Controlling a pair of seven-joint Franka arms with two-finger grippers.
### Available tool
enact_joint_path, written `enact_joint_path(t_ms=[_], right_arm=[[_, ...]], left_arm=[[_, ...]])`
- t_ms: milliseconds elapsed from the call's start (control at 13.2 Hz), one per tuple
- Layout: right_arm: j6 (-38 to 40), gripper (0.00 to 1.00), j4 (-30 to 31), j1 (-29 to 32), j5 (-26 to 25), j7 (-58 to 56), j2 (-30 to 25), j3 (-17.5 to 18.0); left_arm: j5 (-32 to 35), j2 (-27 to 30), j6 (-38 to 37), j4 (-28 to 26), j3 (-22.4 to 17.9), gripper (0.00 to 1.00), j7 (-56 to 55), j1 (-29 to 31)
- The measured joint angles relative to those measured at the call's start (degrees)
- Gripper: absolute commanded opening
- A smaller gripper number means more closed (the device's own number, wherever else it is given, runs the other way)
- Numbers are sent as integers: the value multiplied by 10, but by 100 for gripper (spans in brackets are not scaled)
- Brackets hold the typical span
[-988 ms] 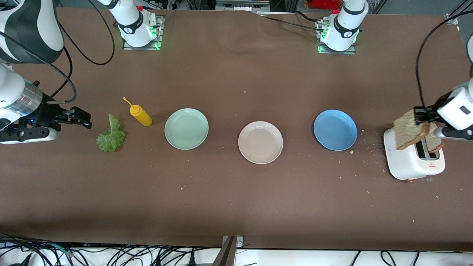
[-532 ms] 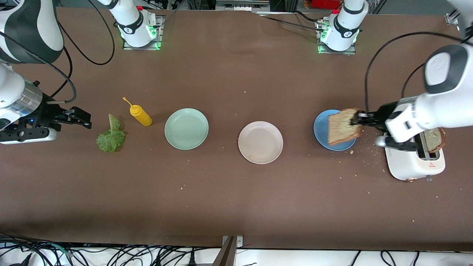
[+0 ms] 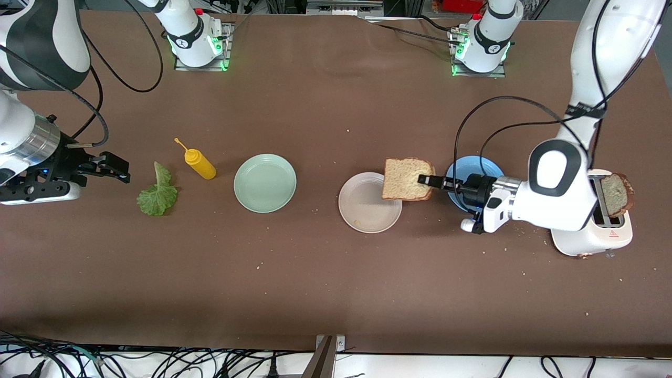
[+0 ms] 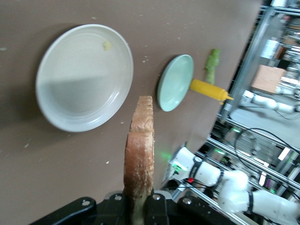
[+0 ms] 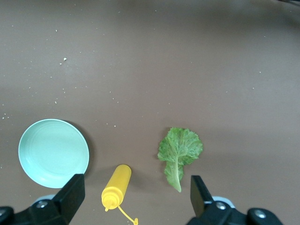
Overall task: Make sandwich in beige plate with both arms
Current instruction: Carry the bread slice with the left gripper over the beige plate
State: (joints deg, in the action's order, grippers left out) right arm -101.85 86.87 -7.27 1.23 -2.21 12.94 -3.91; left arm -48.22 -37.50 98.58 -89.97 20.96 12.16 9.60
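My left gripper is shut on one edge of a square brown bread slice, which hangs over the rim of the beige plate on the side toward the blue plate. In the left wrist view the slice stands edge-on between the fingers, with the bare beige plate below it. A second slice sticks up from the white toaster. The lettuce leaf lies flat on the table. My right gripper waits open above the table beside the leaf, holding nothing.
A yellow squeeze bottle lies between the lettuce and the mint-green plate. The blue plate is partly covered by the left wrist. Crumbs are scattered around the toaster and the blue plate.
The left arm has carried the bread slice from above the toaster, over the blue plate, to the edge of the beige plate. The right arm has not moved.
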Motion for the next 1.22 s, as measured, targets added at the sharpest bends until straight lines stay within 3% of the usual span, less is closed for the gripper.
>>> enact_joint_path(t_ms=[456, 532, 760, 1064, 1140, 1216], right_arm=[[0, 100, 0, 0, 0, 0, 0, 0], [0, 100, 0, 0, 0, 0, 0, 0], [0, 100, 0, 0, 0, 0, 0, 0], [0, 100, 0, 0, 0, 0, 0, 0], [0, 100, 0, 0, 0, 0, 0, 0], [0, 100, 0, 0, 0, 0, 0, 0]], left_arm=[[-147, -135, 71, 2, 0, 0, 251, -25], [-149, -146, 76, 3, 0, 0, 263, -31], [-149, -150, 88, 7, 0, 17, 268, -45], [-132, -150, 103, 8, -13, 17, 269, -57], [-123, -150, 103, 8, -18, 34, 269, -58], [-119, -150, 105, 8, -23, 99, 269, -60]])
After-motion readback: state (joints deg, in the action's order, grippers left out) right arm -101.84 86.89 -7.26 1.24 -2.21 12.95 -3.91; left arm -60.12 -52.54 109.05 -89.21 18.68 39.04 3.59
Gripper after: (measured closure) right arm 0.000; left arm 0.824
